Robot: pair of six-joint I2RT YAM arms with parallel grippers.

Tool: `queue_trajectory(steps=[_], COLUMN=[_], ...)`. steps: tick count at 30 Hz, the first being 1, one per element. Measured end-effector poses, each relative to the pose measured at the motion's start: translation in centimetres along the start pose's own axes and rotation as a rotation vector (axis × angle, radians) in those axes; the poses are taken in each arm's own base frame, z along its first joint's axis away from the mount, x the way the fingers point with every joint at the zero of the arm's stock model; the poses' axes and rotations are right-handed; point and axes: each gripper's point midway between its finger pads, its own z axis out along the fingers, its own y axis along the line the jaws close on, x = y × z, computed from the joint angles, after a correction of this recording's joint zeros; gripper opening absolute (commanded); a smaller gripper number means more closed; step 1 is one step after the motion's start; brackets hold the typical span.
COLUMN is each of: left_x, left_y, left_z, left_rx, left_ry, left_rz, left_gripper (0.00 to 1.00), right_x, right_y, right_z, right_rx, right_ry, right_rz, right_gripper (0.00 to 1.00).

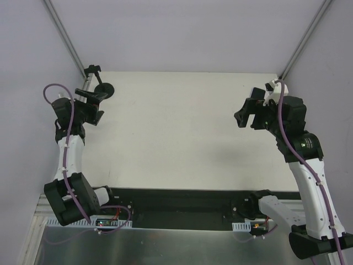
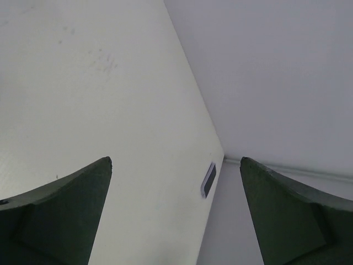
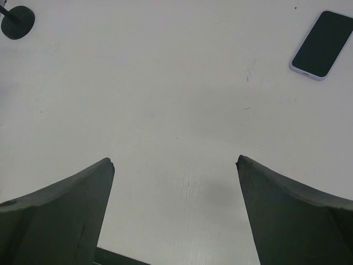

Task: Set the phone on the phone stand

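Observation:
The phone [image 3: 322, 44] lies flat, dark screen up with a pale edge, at the top right of the right wrist view. It also shows small and far off in the left wrist view [image 2: 208, 180], close to the table's edge by the wall. I can make it out in the top view, partly hidden by my right gripper. The phone stand [image 1: 103, 88], matte black with a round disc base, stands at the table's far left corner; its base [image 3: 17, 22] shows in the right wrist view. My left gripper [image 1: 98, 107] is open and empty just in front of the stand. My right gripper [image 1: 244, 107] is open and empty, held above the table's right side.
The pale table [image 1: 176, 132] is closed in by grey walls on the left, back and right, with metal rails [image 1: 63, 33] in the corners. The arms' black base plate [image 1: 176, 201] runs along the near edge.

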Motion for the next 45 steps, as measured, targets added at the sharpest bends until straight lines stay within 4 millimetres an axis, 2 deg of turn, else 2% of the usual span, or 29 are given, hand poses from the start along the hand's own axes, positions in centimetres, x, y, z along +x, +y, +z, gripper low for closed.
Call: queue_trajectory(steps=[3, 4, 10, 20, 23, 27, 30, 34, 36, 37, 40, 43, 45], left_x=[-2.2, -2.8, -7.4, -14.9, -15.9, -16.5, -17.6, -18.3, -18.2, -18.1, -17.9, -17.8, -17.5], left_y=[2.5, 2.8, 2.3, 1.0, 1.6, 2.8, 1.7, 0.0, -0.7, -0.8, -0.4, 0.2, 0.6], left_z=[0.7, 1.3, 6.6, 14.4, 16.1, 17.7, 18.7, 19.1, 19.1, 19.2, 19.5, 19.7, 19.9], left_rx=[0.02, 0.028, 0.12, 0.238, 0.252, 0.234, 0.26, 0.294, 0.305, 0.304, 0.287, 0.271, 0.256], left_ry=[-0.088, -0.098, -0.134, -0.201, -0.208, -0.214, -0.217, -0.221, -0.219, -0.215, -0.21, -0.206, -0.202], left_rz=[-0.157, -0.195, -0.284, -0.273, -0.303, -0.325, -0.309, -0.283, -0.274, -0.271, -0.28, -0.292, -0.298], left_gripper=[0.99, 0.99, 0.99, 0.98, 0.95, 0.79, 0.78, 0.75, 0.71, 0.66, 0.53, 0.34, 0.18], right_x=[-0.3, -0.4, -0.3, -0.5, -0.5, -0.5, -0.5, -0.5, -0.4, -0.3, -0.2, -0.2, -0.2], right_y=[0.1, 0.1, 0.2, 0.3, 0.2, 0.2, 0.1, 0.0, 0.0, 0.0, -0.1, -0.2, -0.2], right_z=[-0.6, -0.8, -2.1, -2.6, -2.5, -2.5, -2.5, -2.3, -2.0, -1.9, -1.5, -1.6, -1.7], right_rx=[-0.004, -0.006, -0.018, -0.022, -0.022, -0.017, -0.012, -0.009, -0.009, -0.008, -0.006, -0.003, -0.002], right_ry=[-0.024, -0.031, -0.078, -0.099, -0.1, -0.1, -0.101, -0.095, -0.088, -0.083, -0.071, -0.073, -0.075], right_rz=[-0.017, -0.019, -0.038, -0.055, -0.057, -0.059, -0.058, -0.058, -0.057, -0.056, -0.055, -0.055, -0.055], right_gripper=[0.96, 0.96, 0.96, 0.96, 0.96, 0.96, 0.96, 0.96, 0.96, 0.96, 0.96, 0.96, 0.96])
